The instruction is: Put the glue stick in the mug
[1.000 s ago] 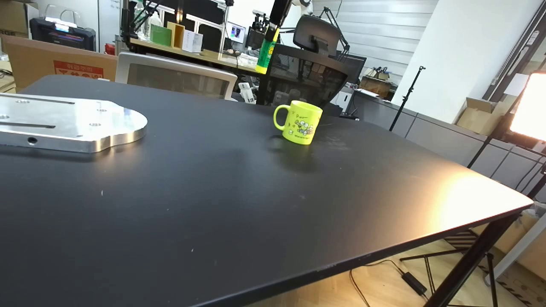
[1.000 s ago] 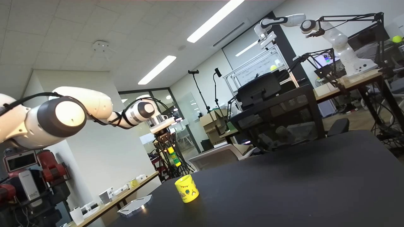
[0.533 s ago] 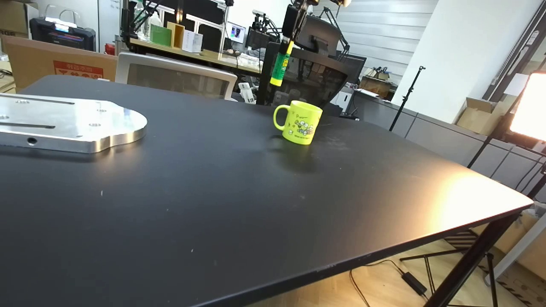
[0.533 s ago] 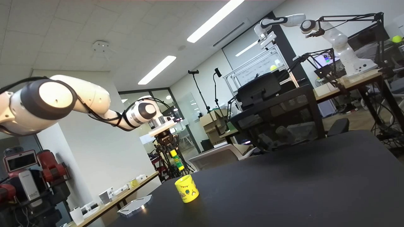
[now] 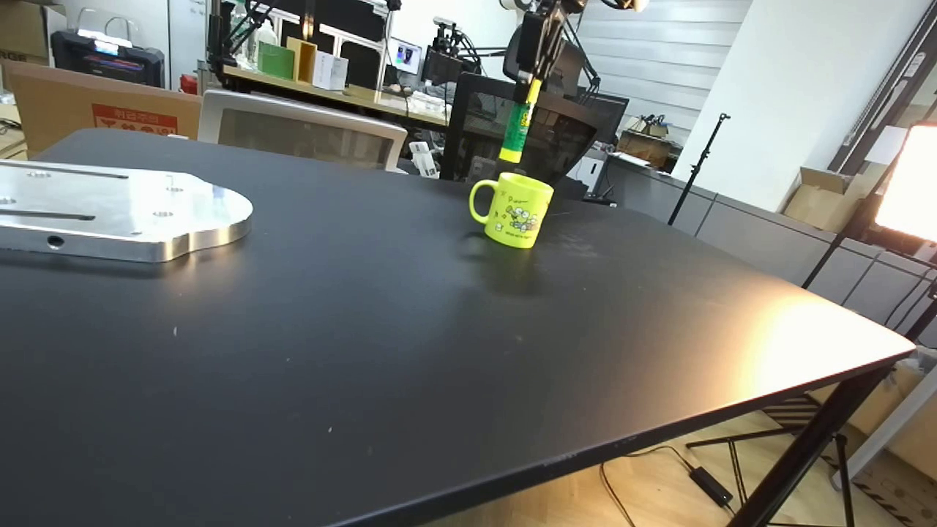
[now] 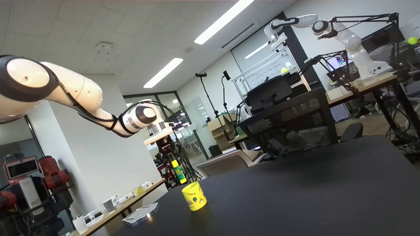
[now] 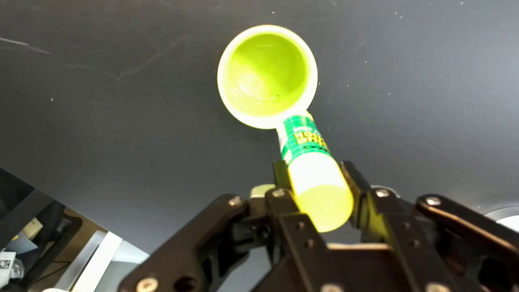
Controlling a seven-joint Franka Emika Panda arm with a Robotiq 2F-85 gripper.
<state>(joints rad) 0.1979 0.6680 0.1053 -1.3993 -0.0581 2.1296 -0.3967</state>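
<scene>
Tool: pinching the glue stick by its yellow top; compared with a second ago, lower and closer to the mug.
Glue stick: in the air, tilted, lower end near the mug's rim; an exterior view shows a gap there, where the wrist view has the two overlapping.
Stick lettering: yellow on green, upside down in the wrist view, partly readable as "GLUE STICK".
Mug: upright on the worktop, unmoved.
Mug inside: its floor shows only in the wrist view.
Mug handle: shows in an exterior view, out of sight in the wrist view.
Mug print: cartoon figures; words too small to read.
Metal plate: on the worktop, apart from the mug, unmoved.
Cardboard box: beyond the worktop, red label reading "취급주의".
</scene>
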